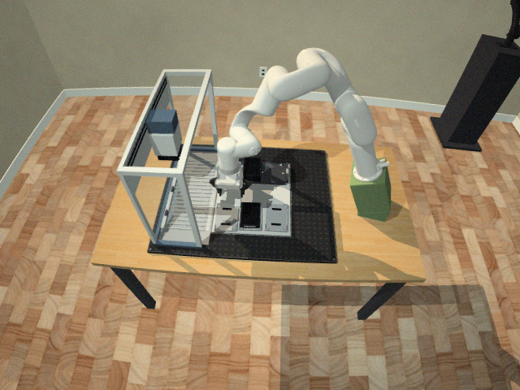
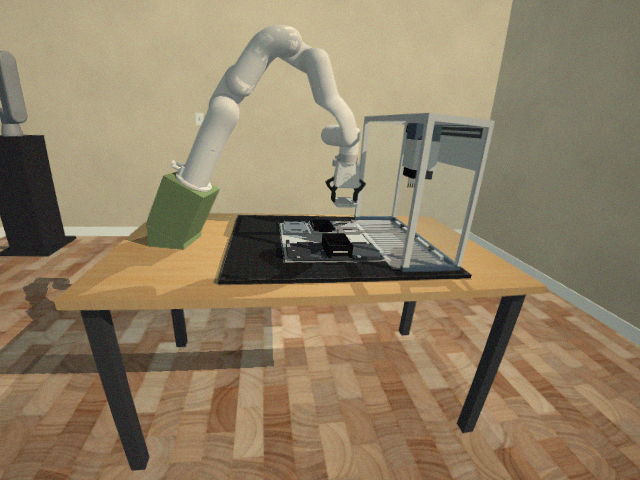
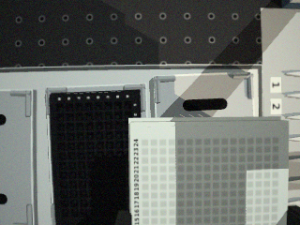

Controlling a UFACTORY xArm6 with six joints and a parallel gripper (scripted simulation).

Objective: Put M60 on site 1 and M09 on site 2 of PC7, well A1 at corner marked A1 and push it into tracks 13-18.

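Observation:
My gripper [image 2: 344, 198] is shut on M60, a pale 384-well plate [image 3: 208, 171], and holds it level, well above the deck beside the instrument frame. It also shows in the top view [image 1: 228, 188]. In the wrist view the plate fills the lower right and hides the fingers. Below it lies an empty grey nest [image 3: 203, 100] with a dark slot. Next to that nest sits M06, a black 96-well plate [image 3: 96, 155], inside its corner locators. A taller black block, M09, stands farther along the light grey deck [image 2: 337, 243].
The white instrument frame [image 1: 167, 155] with its rails [image 1: 191, 197] stands close beside the gripper. Track numbers 1 and 2 [image 3: 276, 96] show on the apron. The arm's green base [image 1: 371, 195] stands at the far side of the black mat.

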